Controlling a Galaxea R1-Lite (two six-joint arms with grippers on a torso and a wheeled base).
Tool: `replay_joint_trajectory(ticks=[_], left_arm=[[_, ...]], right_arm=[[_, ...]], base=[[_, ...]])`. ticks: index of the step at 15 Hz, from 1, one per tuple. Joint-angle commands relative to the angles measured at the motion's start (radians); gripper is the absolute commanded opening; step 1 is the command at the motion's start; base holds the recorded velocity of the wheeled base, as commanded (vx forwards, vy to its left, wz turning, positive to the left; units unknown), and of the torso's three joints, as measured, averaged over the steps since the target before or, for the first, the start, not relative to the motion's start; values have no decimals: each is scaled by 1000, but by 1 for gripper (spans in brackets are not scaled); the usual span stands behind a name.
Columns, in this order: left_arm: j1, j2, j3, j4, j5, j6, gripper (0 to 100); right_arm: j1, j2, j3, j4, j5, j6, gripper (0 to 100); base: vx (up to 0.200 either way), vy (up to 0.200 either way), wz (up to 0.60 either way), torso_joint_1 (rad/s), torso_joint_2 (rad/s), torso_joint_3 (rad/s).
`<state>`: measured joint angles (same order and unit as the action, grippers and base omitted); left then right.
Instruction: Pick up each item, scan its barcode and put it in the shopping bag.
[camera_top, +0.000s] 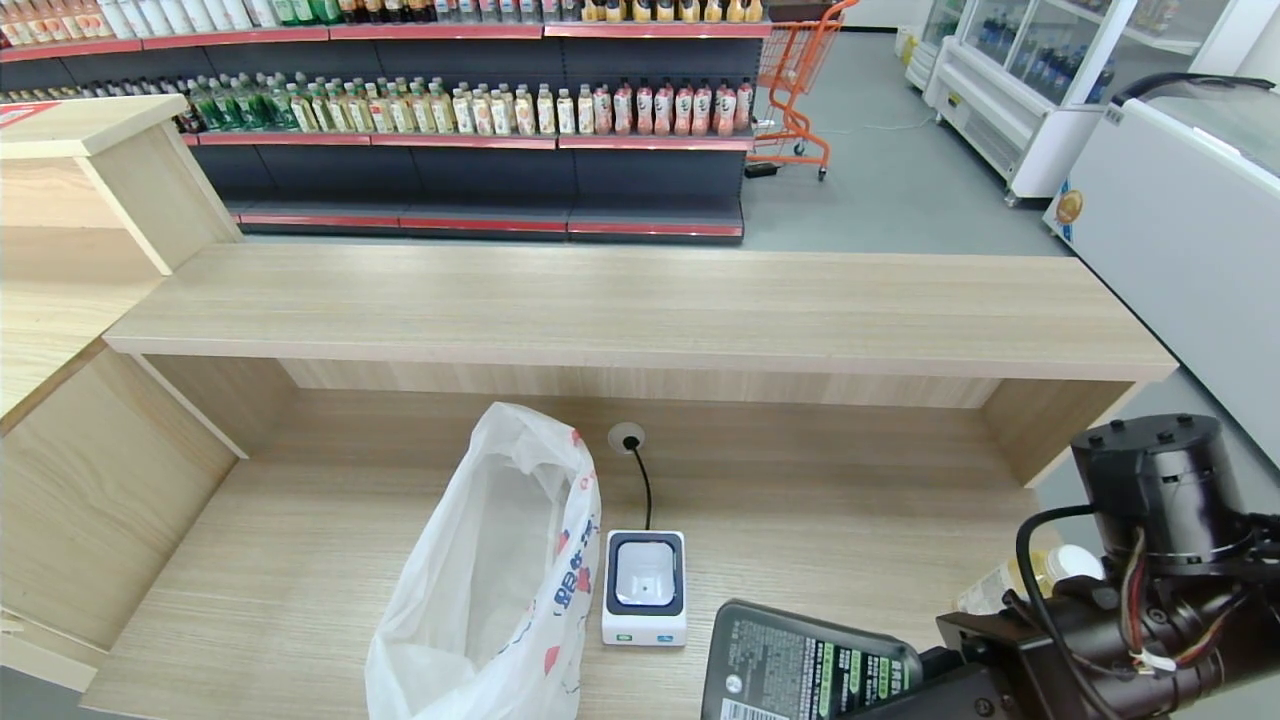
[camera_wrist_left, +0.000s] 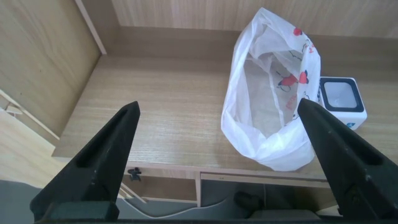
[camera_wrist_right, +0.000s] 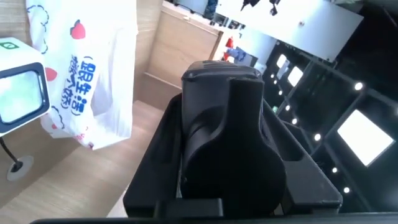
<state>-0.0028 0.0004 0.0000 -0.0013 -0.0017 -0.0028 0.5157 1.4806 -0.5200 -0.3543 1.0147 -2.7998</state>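
Black plastic sits clamped between the jaws of the right gripper (camera_wrist_right: 227, 134): a dark bottle (camera_top: 800, 662) with a green and white label, its broad, flat end (camera_wrist_right: 221, 73) pointing away from the wrist and the jaws closed against its two sides. In the head view the right gripper holds this bottle low at the near right of the wooden counter (camera_top: 850, 500), label side up, near the scanner (camera_top: 645, 585) and to its right; whether the bottle touches the counter top I cannot tell. The left gripper (camera_wrist_left: 217, 106) has its jaws spread wide with nothing between them, poised over the near left part of the counter, the two dark fingers (camera_wrist_left: 99, 168) framing the shopping bag (camera_top: 490, 570). That bag, white thin plastic with red and blue print, stands with its mouth open at the middle of the counter, and its right side rests just against the scanner. The scanner is a small white box with a dark-framed window facing up; a black cable (camera_top: 644, 490) runs from its back edge to a round hole (camera_top: 626, 437) in the counter by the back wall. Behind the right arm a clear bottle of yellowish drink with a white cap (camera_top: 1040, 572) lies on the counter, partly hidden by the arm. Beyond the raised counter ledge (camera_top: 640, 310) stand shelves of drinks (camera_top: 470, 110), an orange trolley (camera_top: 800, 80) and white freezers (camera_top: 1180, 200)
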Motion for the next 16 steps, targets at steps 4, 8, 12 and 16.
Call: replay_joint_trajectory(ticks=[4, 8, 12, 16], left_arm=[[0, 0, 0, 0, 0, 0, 100], [0, 0, 0, 0, 0, 1, 100], [0, 0, 0, 0, 0, 0, 100], [0, 0, 0, 0, 0, 0, 100]], right_arm=[[-5, 18, 3, 0, 1, -80, 0], [-19, 21, 5, 1, 2, -80, 0], [-20, 20, 6, 1, 16, -80, 0], [-59, 23, 14, 1, 16, -80, 0]], base=[[0, 0, 0, 0, 0, 0], [0, 0, 0, 0, 0, 0], [0, 0, 0, 0, 0, 0], [0, 0, 0, 0, 0, 0]])
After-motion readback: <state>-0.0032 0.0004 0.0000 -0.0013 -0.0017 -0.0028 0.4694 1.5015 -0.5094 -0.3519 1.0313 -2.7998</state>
